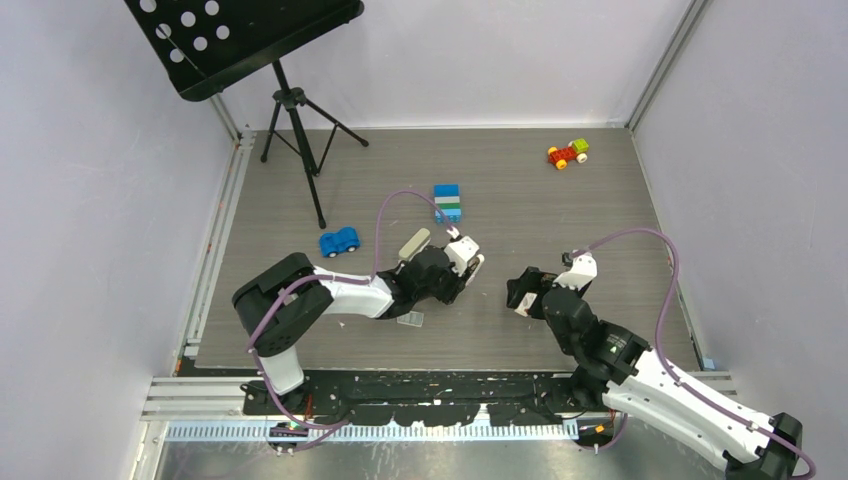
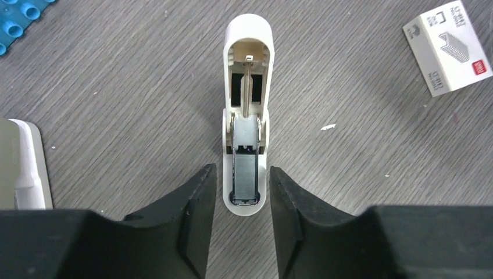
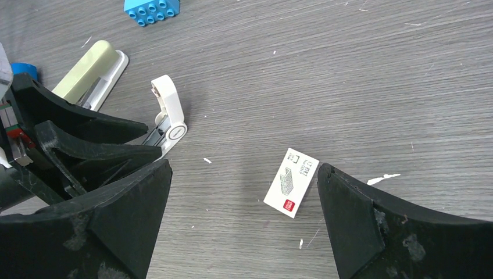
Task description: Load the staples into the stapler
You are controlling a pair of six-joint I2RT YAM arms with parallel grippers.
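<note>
A stapler, beige-grey on top with a white base, lies on the table; it shows at the left edge of the left wrist view and at upper left in the right wrist view. Beside it lies a smaller white stapler, flipped open. Its metal channel is empty. My left gripper is open, its fingers standing either side of that white stapler's near end with thin gaps. My right gripper is wide open over the white staple box.
The staple box lies right of the white stapler. A small flat grey rectangle rests by my left forearm. Blue bricks, a blue toy car, a brick car and a music stand lie further back.
</note>
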